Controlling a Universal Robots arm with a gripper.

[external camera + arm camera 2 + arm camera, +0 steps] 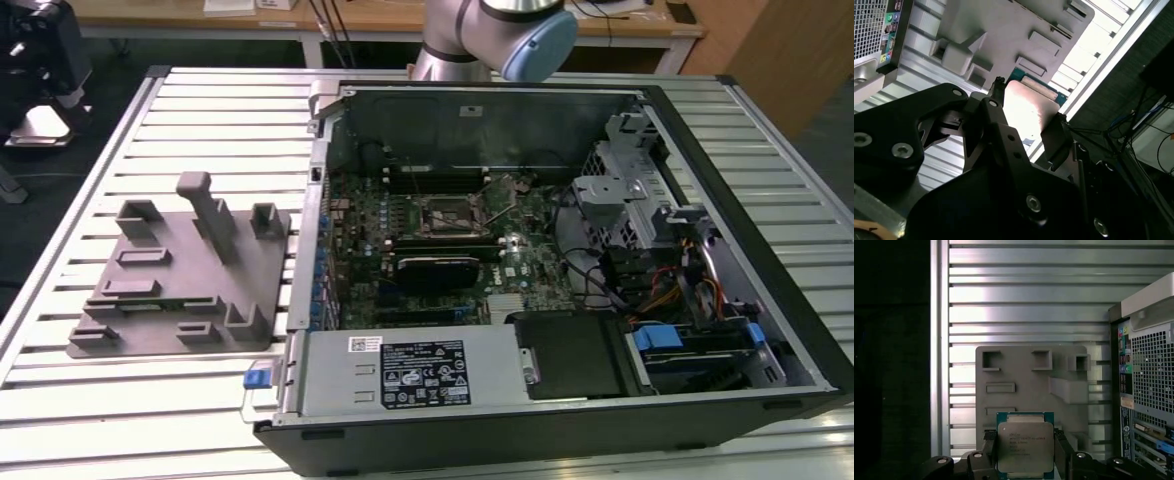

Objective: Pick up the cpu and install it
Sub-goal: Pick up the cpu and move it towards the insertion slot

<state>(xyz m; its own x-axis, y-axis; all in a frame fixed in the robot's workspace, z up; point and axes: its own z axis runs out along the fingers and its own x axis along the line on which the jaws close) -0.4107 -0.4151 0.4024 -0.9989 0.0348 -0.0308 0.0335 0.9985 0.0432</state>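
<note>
The pincer pinches the cpu by opposite edges, aloft over the grey fixture block on the bench. At the exterior view's right of the block, the open computer case holds the motherboard with its socket.

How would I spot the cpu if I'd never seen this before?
In the first wrist view, find the grey slatted table, then the grey fixture block lying on it. In front of that block, the gripper pinches the cpu in its black jaws: the one shiny silver square with a green rim.

Slatted table: fixture block, computer case
</note>
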